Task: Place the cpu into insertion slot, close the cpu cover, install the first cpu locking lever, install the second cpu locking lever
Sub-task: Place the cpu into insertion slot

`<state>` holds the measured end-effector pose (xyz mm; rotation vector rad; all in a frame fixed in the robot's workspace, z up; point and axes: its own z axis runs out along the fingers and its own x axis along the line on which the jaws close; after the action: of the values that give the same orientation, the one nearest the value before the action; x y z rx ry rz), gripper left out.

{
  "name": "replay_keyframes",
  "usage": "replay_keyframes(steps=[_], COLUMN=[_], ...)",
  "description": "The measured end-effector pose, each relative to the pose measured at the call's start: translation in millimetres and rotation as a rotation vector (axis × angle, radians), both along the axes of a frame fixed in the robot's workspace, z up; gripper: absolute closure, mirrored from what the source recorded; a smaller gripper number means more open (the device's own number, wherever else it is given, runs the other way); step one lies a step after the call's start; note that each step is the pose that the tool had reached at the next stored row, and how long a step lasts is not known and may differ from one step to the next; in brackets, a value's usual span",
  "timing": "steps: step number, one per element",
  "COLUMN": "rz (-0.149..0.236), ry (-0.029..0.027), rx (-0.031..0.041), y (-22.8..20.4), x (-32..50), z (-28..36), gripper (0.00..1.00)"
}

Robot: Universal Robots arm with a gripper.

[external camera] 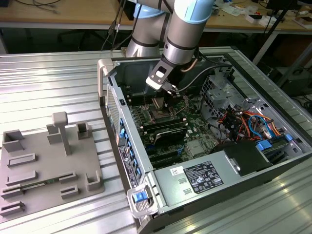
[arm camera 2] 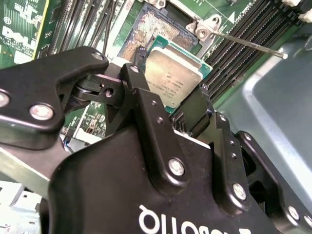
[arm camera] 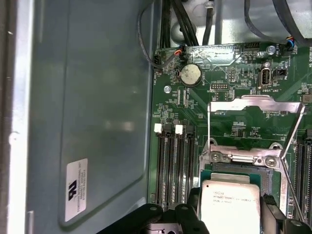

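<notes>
White printed label (external camera: 202, 178) on the power supply (external camera: 168, 191), its wording not legible. White sticker (arm camera: 76, 190) with dark print and a logo mark on the grey case wall (arm camera: 97, 97). Fine etched lines of text on the cpu (arm camera: 229, 207) top. Large white lettering (arm camera 2: 195, 222) on the black gripper (arm camera 2: 168, 87) body, cut off at the edge. Small white silkscreen codes across the green motherboard (arm camera: 219, 117).

The cpu (arm camera 2: 173, 80) has a dull silver-grey top and a green edge. The gripper (arm camera 2: 165, 90) is black with shiny silver screws. The insertion slot (arm camera 2: 146, 34) is speckled brown-gold inside a dark rim. The cpu cover (arm camera: 253, 105) is shiny silver. The motherboard (arm camera: 234, 78) is green, and its memory slots (arm camera: 170, 165) are black. In the exterior view the arm (external camera: 187, 29) is grey and light blue. At eight o'clock from the grey case (external camera: 123, 127) is a plain grey tray (external camera: 29, 170) on the silver striped table (external camera: 48, 83). The wires (external camera: 243, 119) are orange, red and blue.
</notes>
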<state>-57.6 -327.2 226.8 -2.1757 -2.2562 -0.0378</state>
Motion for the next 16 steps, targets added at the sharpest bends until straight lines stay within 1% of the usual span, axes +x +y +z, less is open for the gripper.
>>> replay_keyframes(steps=[4, 7, 8, 9, 10, 12, 13, 16], rz=[0.0, -0.001, -0.001, -0.001, -0.001, -0.001, -0.001, -0.002], ry=[-0.0001, 0.0, 0.0, -0.0003, -0.0018, -0.0266, -0.0338, -0.0439], rx=[-0.0003, -0.0007, -0.0006, -0.0007, -0.0006, -0.0004, -0.0004, -0.0007], y=[-0.7, -0.9, -0.9, -1.1, -1.2, -1.2, -1.2, -1.3], x=[0.0, 0.0, 0.0, 0.0, -0.2, -3.0, -4.8, -9.4], z=[-0.9, -4.0, -6.4, -7.4, -7.7, -8.5, -9.6, -11.4], gripper=[0.45, 0.45, 0.45, 0.45, 0.45, 0.45, 0.45, 0.45])
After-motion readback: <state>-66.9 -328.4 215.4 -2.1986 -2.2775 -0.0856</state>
